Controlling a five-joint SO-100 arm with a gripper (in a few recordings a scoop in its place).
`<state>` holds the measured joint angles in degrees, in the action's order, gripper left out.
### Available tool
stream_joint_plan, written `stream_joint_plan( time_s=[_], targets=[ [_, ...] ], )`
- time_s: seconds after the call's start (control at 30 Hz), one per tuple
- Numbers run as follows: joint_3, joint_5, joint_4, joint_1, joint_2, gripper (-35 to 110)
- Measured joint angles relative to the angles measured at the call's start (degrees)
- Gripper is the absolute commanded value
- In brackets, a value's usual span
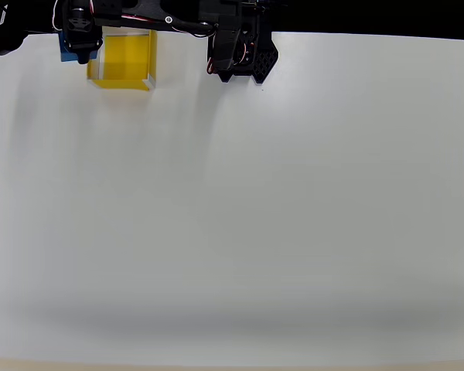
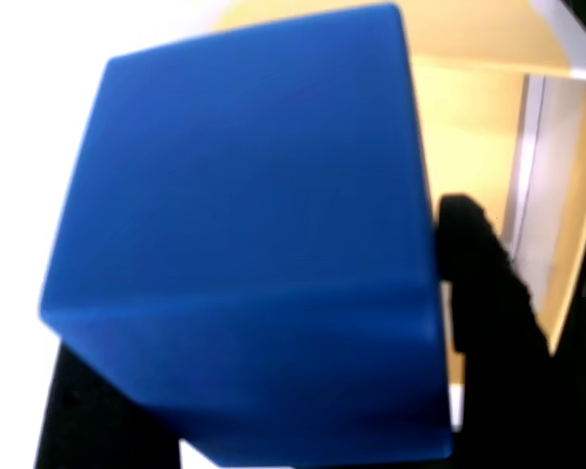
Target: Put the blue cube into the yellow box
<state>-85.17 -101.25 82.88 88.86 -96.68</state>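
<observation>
Wrist view puts the blue cube [image 2: 244,244] right against the lens, tilted, with one broad face and a darker lower face showing. It sits between the two black fingers of the pincer [image 2: 254,391]: one finger [image 2: 488,303] rises beside the cube's right edge and the other shows dark under its lower left corner, so the pincer is closed on the cube and holding it. Past the cube, to the right and above, lies the yellow box [image 2: 469,127], its yellow floor and thin pale walls visible, with one upright corner seam at the right. The cube overlaps the box's left part in this view; whether any of it hangs over the wall I cannot tell.

In the overhead view the near and middle parts of the white bench [image 1: 232,232] lie bare, with soft grey shadows toward the near edge. At the far edge, toward the far left corner, stands the yellow box [image 1: 124,60], open-topped, its white-edged walls plain along the near and right sides. Just at its left wall a sliver of the blue cube [image 1: 67,55] shows beneath the black pincer [image 1: 81,46], which hangs mostly just left of the box. The arm's black base [image 1: 243,54] stands at the far edge, to the right of the box and apart from it.
</observation>
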Motion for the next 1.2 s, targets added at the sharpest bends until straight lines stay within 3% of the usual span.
stream_joint_plan(
  time_s=[0.57,1.2],
  targets=[
    [-19.8,1.4,-12.0,0.0,-6.2,13],
    [-32.2,-0.4,-12.7,2.2,-13.2,13]
  ],
)
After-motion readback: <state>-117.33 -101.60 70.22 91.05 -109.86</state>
